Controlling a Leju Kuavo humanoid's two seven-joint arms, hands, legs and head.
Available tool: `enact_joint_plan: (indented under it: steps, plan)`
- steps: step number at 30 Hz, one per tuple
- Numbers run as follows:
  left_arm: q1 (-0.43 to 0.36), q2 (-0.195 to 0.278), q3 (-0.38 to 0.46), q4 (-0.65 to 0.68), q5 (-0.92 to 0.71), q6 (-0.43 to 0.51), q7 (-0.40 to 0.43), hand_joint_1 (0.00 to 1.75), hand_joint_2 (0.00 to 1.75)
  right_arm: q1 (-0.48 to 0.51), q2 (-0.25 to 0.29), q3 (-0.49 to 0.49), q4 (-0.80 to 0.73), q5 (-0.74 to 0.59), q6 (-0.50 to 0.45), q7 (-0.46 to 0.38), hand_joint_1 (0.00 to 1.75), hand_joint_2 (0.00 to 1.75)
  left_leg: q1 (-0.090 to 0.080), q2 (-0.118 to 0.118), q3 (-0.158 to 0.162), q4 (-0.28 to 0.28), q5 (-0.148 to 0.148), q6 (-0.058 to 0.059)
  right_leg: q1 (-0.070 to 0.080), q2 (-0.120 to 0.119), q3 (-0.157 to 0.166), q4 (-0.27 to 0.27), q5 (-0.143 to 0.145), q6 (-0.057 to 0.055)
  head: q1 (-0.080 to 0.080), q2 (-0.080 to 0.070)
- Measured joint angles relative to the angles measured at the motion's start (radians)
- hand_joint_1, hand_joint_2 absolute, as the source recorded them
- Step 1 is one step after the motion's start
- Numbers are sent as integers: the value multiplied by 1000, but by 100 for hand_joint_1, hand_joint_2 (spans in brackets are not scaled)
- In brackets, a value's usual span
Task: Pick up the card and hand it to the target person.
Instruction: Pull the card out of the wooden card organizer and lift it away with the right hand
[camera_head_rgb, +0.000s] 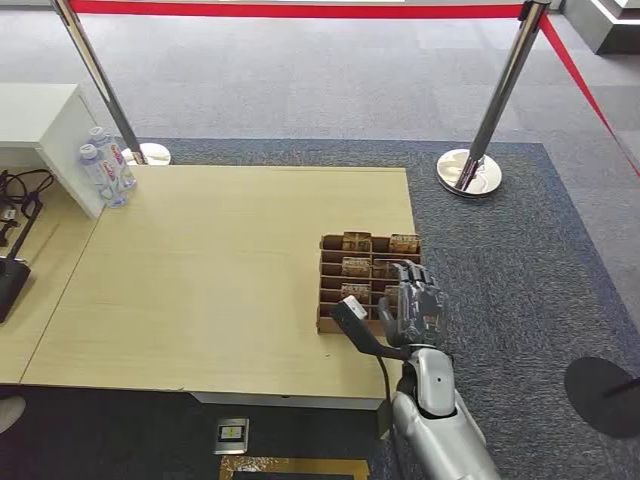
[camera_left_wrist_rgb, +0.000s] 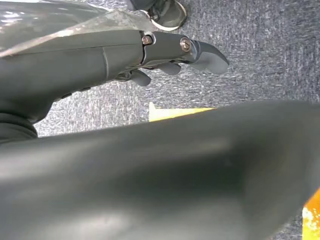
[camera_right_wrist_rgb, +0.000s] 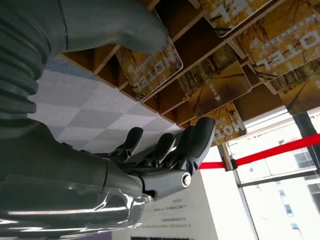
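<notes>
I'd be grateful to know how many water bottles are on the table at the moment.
2, side by side at the table's far left corner against the white cabinet: one water bottle nearer, the other just behind it. More could be hidden.

Hotel lobby, reception desk (camera_head_rgb: 211, 270), rope barrier (camera_head_rgb: 302, 9), carpet (camera_head_rgb: 528, 270)
</notes>
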Motion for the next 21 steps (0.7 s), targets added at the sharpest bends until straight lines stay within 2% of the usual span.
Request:
enact_joint_plan:
  steps: [9, 21]
  plan:
    - [-2, 0, 0, 0, -9, -8, 2, 0, 0, 23, -4, -2, -38, 13, 20, 16, 59, 175, 0, 0, 0, 0, 0, 0, 0, 0, 0, 0, 0, 0, 0, 0]
    - [-4, 0, 0, 0, -17, -12, 11, 0, 0, 5, -12, -3, -29, 40, 37, 36, 59, 175, 0, 0, 0, 0, 0, 0, 0, 0, 0, 0, 0, 0, 0, 0]
